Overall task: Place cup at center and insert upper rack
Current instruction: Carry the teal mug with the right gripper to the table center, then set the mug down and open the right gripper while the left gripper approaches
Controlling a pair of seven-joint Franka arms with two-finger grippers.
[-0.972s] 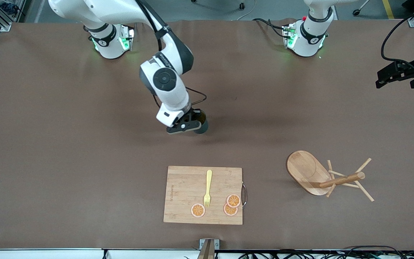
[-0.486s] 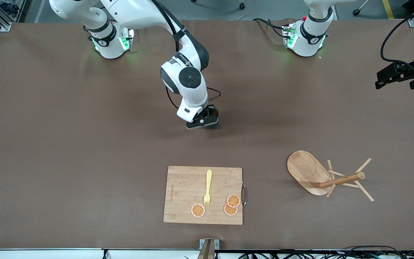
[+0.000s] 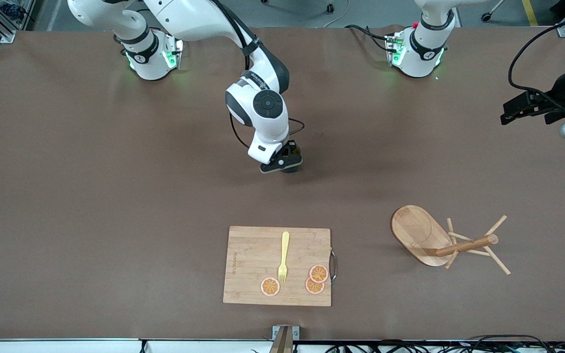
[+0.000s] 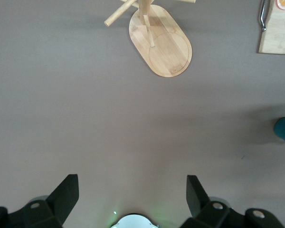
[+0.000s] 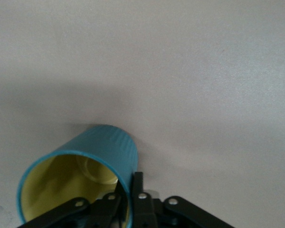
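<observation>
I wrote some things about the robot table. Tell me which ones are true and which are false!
1. The light wooden mug tree stands upright. True: it stands on its base on the brown table, toward the left arm's end.
2. A yellow fork lies on the rectangular bamboo cutting board. True.
3. The right gripper pinches the wall of the small teal cup with a yellow inside. True.
4. The left gripper holds the mug tree. False: it is open and holds nothing, over bare table.
5. Five orange slices lie on the board. False: there are three orange slices.
</observation>
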